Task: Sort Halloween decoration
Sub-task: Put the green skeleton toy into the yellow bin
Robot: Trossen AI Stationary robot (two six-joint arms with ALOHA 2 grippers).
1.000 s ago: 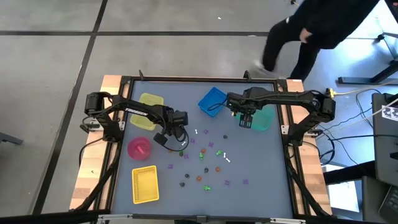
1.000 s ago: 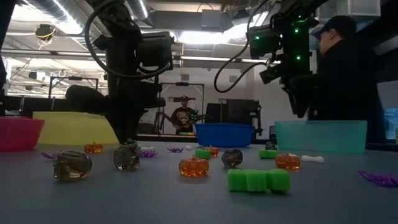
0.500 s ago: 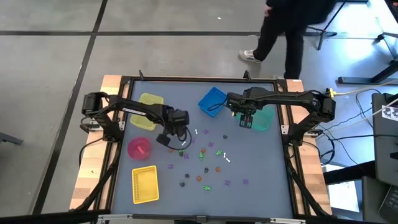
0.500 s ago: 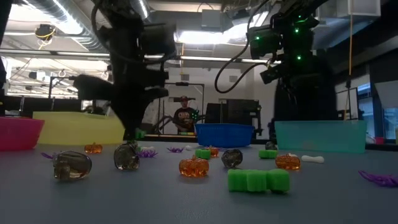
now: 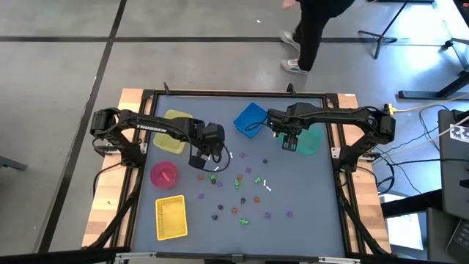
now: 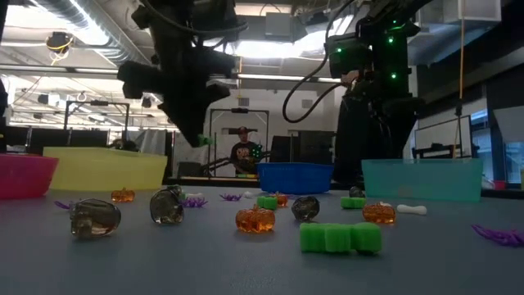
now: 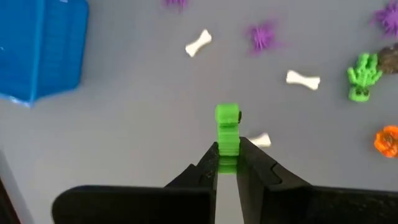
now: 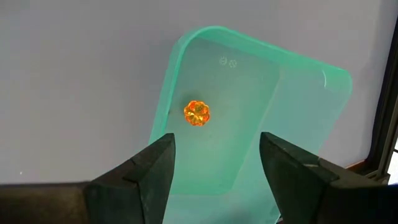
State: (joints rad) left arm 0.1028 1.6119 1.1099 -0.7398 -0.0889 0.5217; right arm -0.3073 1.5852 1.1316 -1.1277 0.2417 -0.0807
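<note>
I note left gripper [image 7: 227, 163] clamped on green trinket [image 7: 227, 130] above table. Right gripper [image 8: 214, 165] partly open over teal bin [image 8: 298, 124]; orange pumpkin [image 8: 197, 113] inside.

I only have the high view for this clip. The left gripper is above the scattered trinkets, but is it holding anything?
Observer: Yes. The left gripper is shut on a green trinket, seen in its wrist view.
Operator: Is it off the table?
Observer: The low view shows that gripper raised well above the tabletop.
Operator: And the right gripper?
Observer: The right gripper is open over the teal bin, with an orange pumpkin lying inside.
</note>
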